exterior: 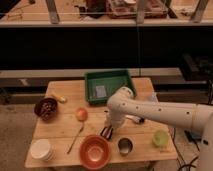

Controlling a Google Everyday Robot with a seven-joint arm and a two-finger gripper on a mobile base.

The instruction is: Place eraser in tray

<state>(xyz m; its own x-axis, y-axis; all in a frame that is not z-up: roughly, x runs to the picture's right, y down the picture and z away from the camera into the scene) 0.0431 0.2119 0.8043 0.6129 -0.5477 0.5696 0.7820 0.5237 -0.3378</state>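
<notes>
The white arm (165, 114) comes in from the right edge of the camera view and runs almost level toward the middle. At a rounded elbow (120, 100) it turns sharply downward. Below the elbow a short wrist (114, 120) points down and slightly to the view's left. The dark gripper (106, 132) hangs at its end, low in the middle of the view.
</notes>
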